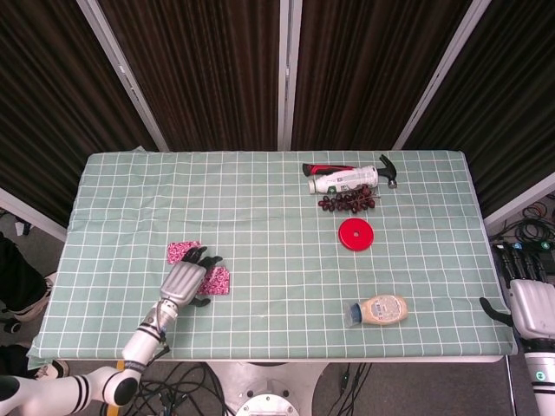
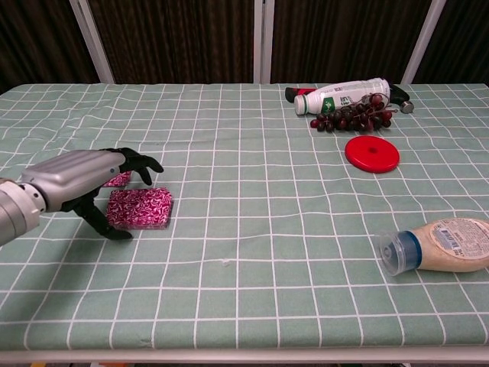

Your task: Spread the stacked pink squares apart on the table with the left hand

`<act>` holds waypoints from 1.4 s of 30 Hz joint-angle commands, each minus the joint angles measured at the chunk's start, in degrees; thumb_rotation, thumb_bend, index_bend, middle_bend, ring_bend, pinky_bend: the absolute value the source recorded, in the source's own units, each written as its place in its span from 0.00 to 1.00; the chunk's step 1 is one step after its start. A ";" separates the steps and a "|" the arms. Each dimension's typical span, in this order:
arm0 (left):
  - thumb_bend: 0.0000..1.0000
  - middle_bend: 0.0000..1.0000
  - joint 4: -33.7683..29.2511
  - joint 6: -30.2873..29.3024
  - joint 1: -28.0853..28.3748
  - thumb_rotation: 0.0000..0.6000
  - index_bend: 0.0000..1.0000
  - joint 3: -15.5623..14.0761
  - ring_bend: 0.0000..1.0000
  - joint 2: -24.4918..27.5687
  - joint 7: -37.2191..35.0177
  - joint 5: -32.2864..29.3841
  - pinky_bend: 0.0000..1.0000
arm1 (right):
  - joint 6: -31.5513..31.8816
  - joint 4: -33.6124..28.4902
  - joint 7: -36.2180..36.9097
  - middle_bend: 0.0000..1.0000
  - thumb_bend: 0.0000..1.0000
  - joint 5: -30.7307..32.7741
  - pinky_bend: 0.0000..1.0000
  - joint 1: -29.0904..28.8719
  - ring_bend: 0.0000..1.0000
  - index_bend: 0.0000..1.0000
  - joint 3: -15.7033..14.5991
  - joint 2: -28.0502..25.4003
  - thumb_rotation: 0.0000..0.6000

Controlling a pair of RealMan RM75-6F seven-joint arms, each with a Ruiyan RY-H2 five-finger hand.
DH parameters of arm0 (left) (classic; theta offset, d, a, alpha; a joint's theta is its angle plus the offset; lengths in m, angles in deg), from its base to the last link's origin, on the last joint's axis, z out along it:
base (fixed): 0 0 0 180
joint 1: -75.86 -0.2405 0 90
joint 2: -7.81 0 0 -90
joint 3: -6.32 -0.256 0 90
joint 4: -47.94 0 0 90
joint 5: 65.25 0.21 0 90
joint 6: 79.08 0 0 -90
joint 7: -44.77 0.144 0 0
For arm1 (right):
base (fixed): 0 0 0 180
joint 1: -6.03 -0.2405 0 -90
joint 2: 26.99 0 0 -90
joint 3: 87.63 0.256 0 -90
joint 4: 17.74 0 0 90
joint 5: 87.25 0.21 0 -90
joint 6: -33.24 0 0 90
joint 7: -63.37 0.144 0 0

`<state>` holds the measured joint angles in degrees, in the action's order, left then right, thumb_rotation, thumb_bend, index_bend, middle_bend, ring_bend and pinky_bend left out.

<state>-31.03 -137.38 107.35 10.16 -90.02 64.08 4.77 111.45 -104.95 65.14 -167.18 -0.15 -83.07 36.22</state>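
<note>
A stack of pink patterned squares (image 1: 218,279) (image 2: 141,208) lies near the table's front left. One single pink square (image 1: 181,251) (image 2: 118,180) lies flat just behind and to the left of it, partly hidden by the hand in the chest view. My left hand (image 1: 186,281) (image 2: 82,179) hovers over the stack's left side with its fingers (image 2: 140,162) spread above the far edge and the thumb (image 2: 107,226) reaching down by the near left corner. It holds nothing. My right hand (image 1: 528,303) stays off the table's right edge, empty, fingers apart.
On the green checked tablecloth (image 1: 277,217) lie a red disc (image 1: 355,235) (image 2: 371,154), a bunch of grapes (image 1: 347,201) (image 2: 351,116), a white bottle (image 1: 345,180) (image 2: 344,95), a hammer (image 1: 387,166) behind it, and a sauce bottle (image 1: 378,309) (image 2: 437,245) on its side at the front right.
</note>
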 commanded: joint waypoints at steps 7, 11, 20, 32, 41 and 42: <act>0.13 0.30 0.07 0.40 0.11 1.00 0.15 0.13 0.03 -0.17 -0.19 -0.33 0.07 | 0.06 -0.20 -0.09 0.00 0.17 0.02 0.00 -0.01 0.00 0.00 0.09 -0.12 1.00; 0.13 0.31 -0.23 0.35 0.06 1.00 0.15 0.26 0.03 -0.13 -0.54 -0.36 0.07 | 0.02 -0.25 -0.22 0.00 0.17 -0.08 0.00 -0.05 0.00 0.00 0.03 -0.07 1.00; 0.15 0.33 0.04 1.14 0.40 1.00 0.16 0.98 0.03 -0.27 -1.16 -1.39 0.07 | -0.12 -0.14 -0.32 0.00 0.17 0.13 0.00 -0.05 0.00 0.00 0.06 0.02 1.00; 0.19 0.37 0.38 1.74 0.71 1.00 0.17 1.51 0.04 -0.74 -0.54 -3.08 0.07 | -0.23 0.13 -0.10 0.00 0.17 0.37 0.00 -0.03 0.00 0.00 0.15 0.03 1.00; 0.21 0.39 -0.13 1.64 0.72 1.00 0.17 1.90 0.05 -0.57 -0.55 -4.00 0.07 | -0.34 0.51 -0.12 0.00 0.17 0.40 0.00 0.00 0.00 0.00 0.07 0.33 1.00; 0.21 0.39 -0.17 1.65 0.74 1.00 0.17 1.89 0.05 -0.51 -0.49 -4.04 0.07 | -0.34 0.51 -0.12 0.00 0.17 0.40 0.00 0.01 0.00 0.00 0.06 0.32 1.00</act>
<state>-31.19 -135.74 108.09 12.05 -90.53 63.58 0.74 111.12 -104.43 65.02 -166.78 -0.14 -83.00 36.54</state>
